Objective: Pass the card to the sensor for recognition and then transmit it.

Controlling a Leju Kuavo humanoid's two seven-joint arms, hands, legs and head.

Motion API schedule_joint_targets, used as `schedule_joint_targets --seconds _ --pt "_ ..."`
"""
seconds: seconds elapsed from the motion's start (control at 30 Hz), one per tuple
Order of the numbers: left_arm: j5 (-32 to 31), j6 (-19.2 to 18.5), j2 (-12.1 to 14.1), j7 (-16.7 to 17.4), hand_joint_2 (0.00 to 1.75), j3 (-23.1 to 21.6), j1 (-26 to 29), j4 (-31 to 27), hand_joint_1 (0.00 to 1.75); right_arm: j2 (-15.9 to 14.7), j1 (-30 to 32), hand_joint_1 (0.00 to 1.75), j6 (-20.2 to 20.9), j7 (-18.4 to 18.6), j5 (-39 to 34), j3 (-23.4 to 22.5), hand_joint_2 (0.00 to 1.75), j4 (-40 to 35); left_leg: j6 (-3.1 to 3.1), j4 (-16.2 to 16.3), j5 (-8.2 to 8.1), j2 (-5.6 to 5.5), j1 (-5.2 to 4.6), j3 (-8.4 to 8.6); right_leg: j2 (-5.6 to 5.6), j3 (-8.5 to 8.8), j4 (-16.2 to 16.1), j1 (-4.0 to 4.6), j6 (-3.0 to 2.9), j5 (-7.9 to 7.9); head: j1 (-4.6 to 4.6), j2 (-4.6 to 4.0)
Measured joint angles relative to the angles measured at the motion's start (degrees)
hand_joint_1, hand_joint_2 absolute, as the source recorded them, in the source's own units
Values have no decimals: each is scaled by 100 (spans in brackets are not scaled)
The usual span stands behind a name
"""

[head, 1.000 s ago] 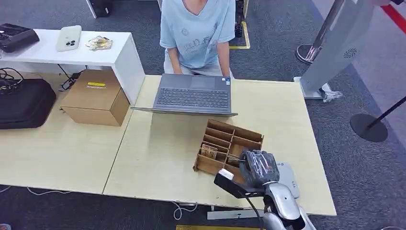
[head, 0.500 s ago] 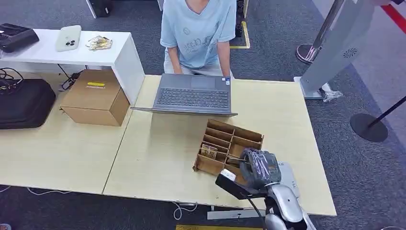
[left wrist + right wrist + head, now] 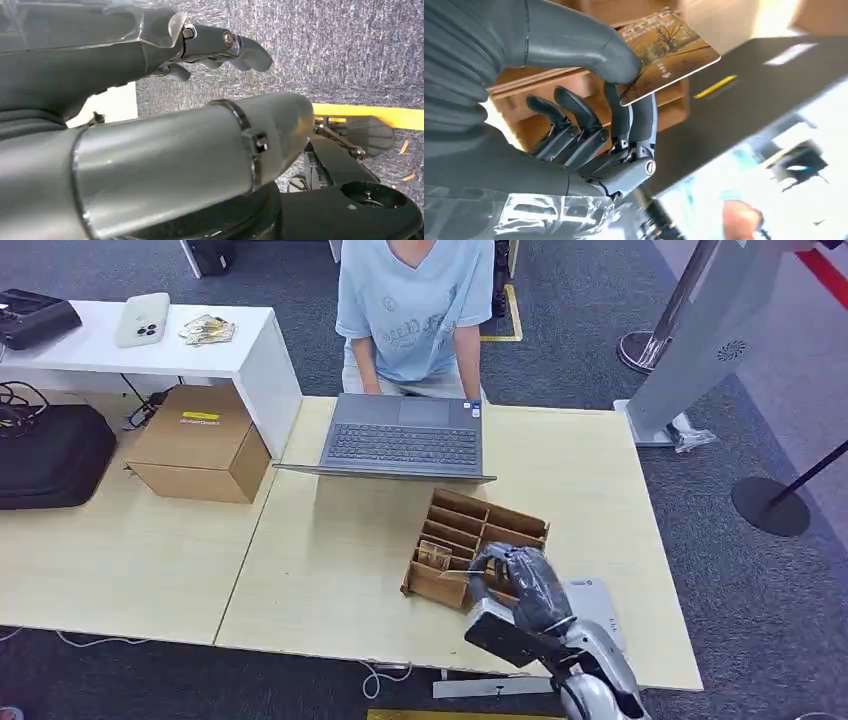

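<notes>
1. The left hand [image 3: 150, 75] enters from 9 o'clock, its grey cover and thick thumb taking much of the frame.
2. Its dark fingers [image 3: 240, 47] point toward 2 o'clock, apart from the thumb, with nothing between them.
3. Grey speckled carpet [image 3: 350, 45] lies behind.
4. A yellow floor stripe [image 3: 380, 116] runs at 3 o'clock.

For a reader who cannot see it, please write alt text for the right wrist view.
The right hand pinches a brown card between its thumb and a finger, in front of a wooden divided box. A dark laptop lies blurred behind.
</notes>
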Motion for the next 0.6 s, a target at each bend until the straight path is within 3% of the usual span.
schedule_joint_targets --seconds 0.2,0.37,0.6 --pt "2 9 0 -22 0 7 1 0 0 2 -132 175 -22 -183 -384 0 175 -42 0 0 0 0 0 -1 0 0 0 0 0 0 0 0" --pt "-39 18 -4 -50 0 7 0 0 0 57 -276 175 -1033 -187 406 -41 175 -111 0 0 0 0 0 0 0 0 0 0 0 0 0 0" --pt "-142 33 -46 -103 0 7 -2 0 0 216 -561 175 -1966 -555 1147 -41 175 -111 0 0 0 0 0 -1 0 0 1 0 0 0 0 0"
